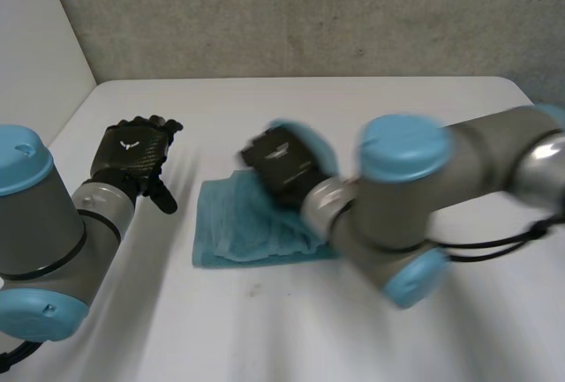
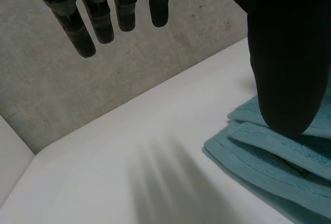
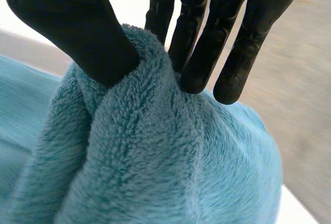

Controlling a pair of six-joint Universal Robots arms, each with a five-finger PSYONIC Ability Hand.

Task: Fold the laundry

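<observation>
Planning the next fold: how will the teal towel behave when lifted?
Probably floppy: the teal towel bunches into a soft ridge where the right hand pinches it. Likely light; its fleecy pile should resist slipping.

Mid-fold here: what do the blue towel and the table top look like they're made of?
The towel looks like plush fleece or microfibre: teal, matte, with short fuzzy pile, bunching in thick soft folds where the right hand pinches it. The table looks like white laminate or painted board, smooth and even with no grain; I cannot tell which.
</observation>
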